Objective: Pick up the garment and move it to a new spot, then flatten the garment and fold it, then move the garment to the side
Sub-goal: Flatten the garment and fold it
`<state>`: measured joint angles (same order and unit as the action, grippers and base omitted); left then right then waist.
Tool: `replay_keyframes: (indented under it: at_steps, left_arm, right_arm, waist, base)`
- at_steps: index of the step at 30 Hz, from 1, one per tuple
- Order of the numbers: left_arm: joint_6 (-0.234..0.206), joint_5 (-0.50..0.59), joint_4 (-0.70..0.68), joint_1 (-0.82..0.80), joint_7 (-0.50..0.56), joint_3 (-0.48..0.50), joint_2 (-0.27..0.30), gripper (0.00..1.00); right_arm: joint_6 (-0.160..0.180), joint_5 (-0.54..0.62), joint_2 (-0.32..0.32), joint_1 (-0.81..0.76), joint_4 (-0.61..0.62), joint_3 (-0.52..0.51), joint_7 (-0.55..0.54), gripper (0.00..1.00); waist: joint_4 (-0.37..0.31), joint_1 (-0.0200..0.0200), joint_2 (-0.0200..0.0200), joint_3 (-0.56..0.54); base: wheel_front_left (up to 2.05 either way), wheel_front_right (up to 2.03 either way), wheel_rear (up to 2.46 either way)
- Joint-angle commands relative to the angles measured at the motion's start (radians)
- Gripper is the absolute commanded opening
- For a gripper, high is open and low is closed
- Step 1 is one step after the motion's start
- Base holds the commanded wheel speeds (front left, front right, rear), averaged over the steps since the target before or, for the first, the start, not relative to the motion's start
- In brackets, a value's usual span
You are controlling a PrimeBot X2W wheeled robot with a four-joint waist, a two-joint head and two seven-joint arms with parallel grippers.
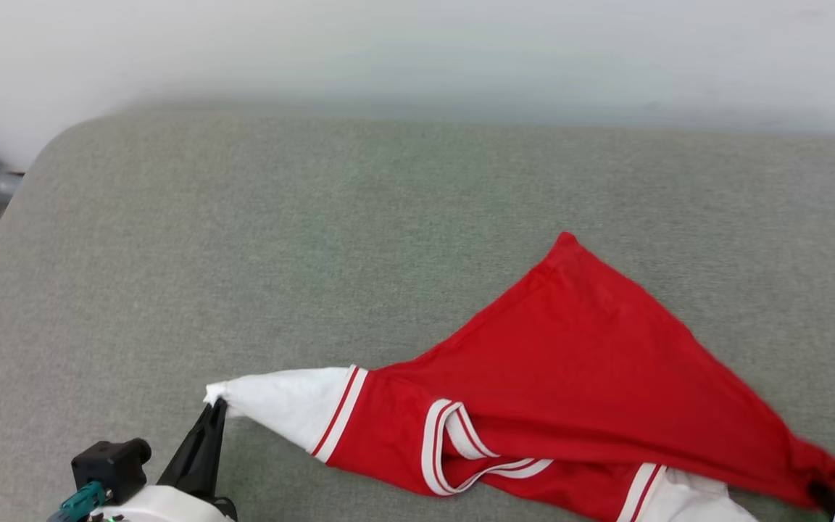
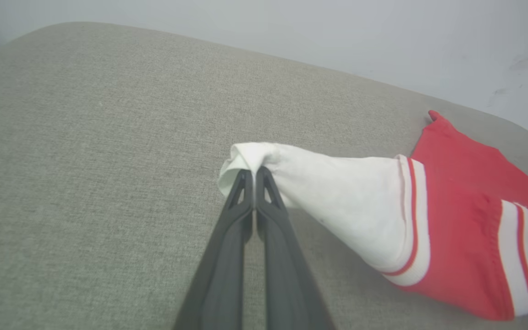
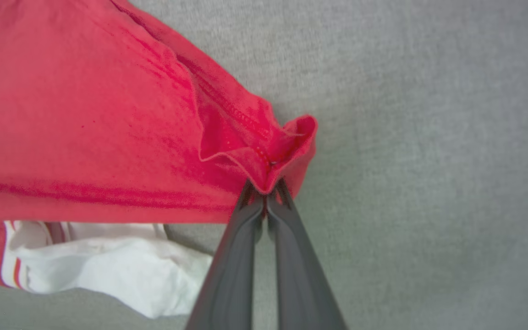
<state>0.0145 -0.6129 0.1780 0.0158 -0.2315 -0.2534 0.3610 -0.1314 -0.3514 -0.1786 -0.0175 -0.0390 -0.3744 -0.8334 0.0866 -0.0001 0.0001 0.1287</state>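
**Both claws clamped on the garment, which is stretched between them; nothing flattened or folded yet.**

At the lower left of the head view, the left gripper [image 1: 214, 413] has its fingers pressed together on the tip of the white sleeve [image 2: 337, 201]. In its own wrist view, the right gripper [image 3: 266, 195] is pinched shut on a red hem corner [image 3: 287, 137]. The garment [image 1: 577, 362] is pulled between them across the lower right of the head view. Its red body rises to a peak right of centre, doubled over itself, with the collar trim [image 1: 454, 449] showing. It lies on the grey cushion [image 1: 316, 217], which runs up to a pale wall [image 1: 417, 43] at the top. I judge the pick-up and move to be under way. Spreading flat, folding and setting aside all remain.
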Motion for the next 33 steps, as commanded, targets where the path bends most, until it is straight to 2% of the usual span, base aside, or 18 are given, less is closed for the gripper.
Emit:
replay_keyframes:
  at_steps: [1, 6, 10, 11, 12, 14, 15, 19, 24, 29, 33]
  left_arm:
    - [-0.01, -0.01, 0.004, 0.02, 0.005, 0.007, 0.008, 0.0]
    - [-0.017, -0.013, 0.018, 0.043, 0.02, 0.006, 0.019, 0.0]
    - [-0.021, -0.016, 0.025, 0.052, 0.031, 0.001, 0.024, 0.0]
    - [-0.023, -0.016, 0.025, 0.055, 0.032, 0.0, 0.024, 0.0]
    - [-0.024, -0.016, 0.024, 0.057, 0.033, -0.002, 0.024, 0.0]
    - [-0.024, -0.018, 0.021, 0.058, 0.039, -0.006, 0.021, 0.0]
    - [-0.024, -0.018, 0.021, 0.058, 0.039, -0.006, 0.021, 0.0]
    - [-0.028, -0.021, 0.008, 0.057, 0.045, -0.013, 0.018, 0.0]
    - [-0.026, -0.017, -0.001, 0.034, 0.047, -0.02, 0.018, 0.0]
    - [-0.018, -0.008, -0.004, 0.007, 0.042, -0.031, 0.013, 0.0]
    - [-0.002, -0.002, 0.007, -0.035, 0.025, -0.041, 0.001, 0.0]
  right_arm:
    - [0.001, -0.011, 0.032, -0.059, 0.012, -0.003, 0.024, 0.0]
    - [0.001, -0.038, 0.107, -0.183, -0.004, -0.017, 0.099, 0.0]
    - [0.001, -0.071, 0.127, -0.245, -0.058, -0.006, 0.156, 0.02]
    - [0.001, -0.076, 0.129, -0.249, -0.065, -0.003, 0.181, 0.66]
    - [0.001, -0.079, 0.129, -0.25, -0.069, 0.006, 0.21, 1.0]
    - [0.001, -0.071, 0.127, -0.227, -0.051, 0.013, 0.323, 1.0]
    - [0.001, -0.071, 0.127, -0.227, -0.051, 0.013, 0.323, 1.0]
    - [0.001, -0.035, 0.127, -0.196, -0.037, 0.033, 0.561, 1.0]
    - [0.001, 0.0, 0.085, -0.117, -0.055, 0.057, 0.727, 1.0]
    - [0.001, 0.014, 0.029, 0.002, -0.083, 0.105, 0.769, 1.0]
    - [0.001, -0.002, -0.038, 0.102, -0.124, 0.17, 0.679, 1.0]
  waist:
    - [-0.033, 0.0001, -0.0001, -0.032]
    - [-0.037, 0.0001, -0.0001, -0.053]
    - [-0.034, 0.0001, -0.0001, -0.074]
    - [-0.035, 0.0001, -0.0001, -0.076]
    - [-0.036, 0.0001, -0.0001, -0.078]
    - [-0.037, 0.0001, -0.0001, -0.082]
    - [-0.037, 0.0001, -0.0001, -0.082]
    - [-0.038, 0.0001, -0.0001, -0.082]
    - [-0.026, 0.0001, -0.0001, -0.071]
    - [-0.007, 0.0001, -0.0001, -0.04]
    - [0.019, 0.0001, -0.0001, -0.005]
  base:
    - [0.0, 0.0, 0.0]
    - [0.0, 0.0, 0.0]
    - [0.0, 0.0, 0.0]
    - [0.0, 0.0, 0.0]
    - [0.0, 0.0, 0.0]
    - [0.0, 0.0, 0.0]
    - [0.0, 0.0, 0.0]
    - [0.0, 0.0, 0.0]
    - [0.0, 0.0, 0.0]
    - [0.0, 0.0, 0.0]
    - [0.0, 0.0, 0.0]
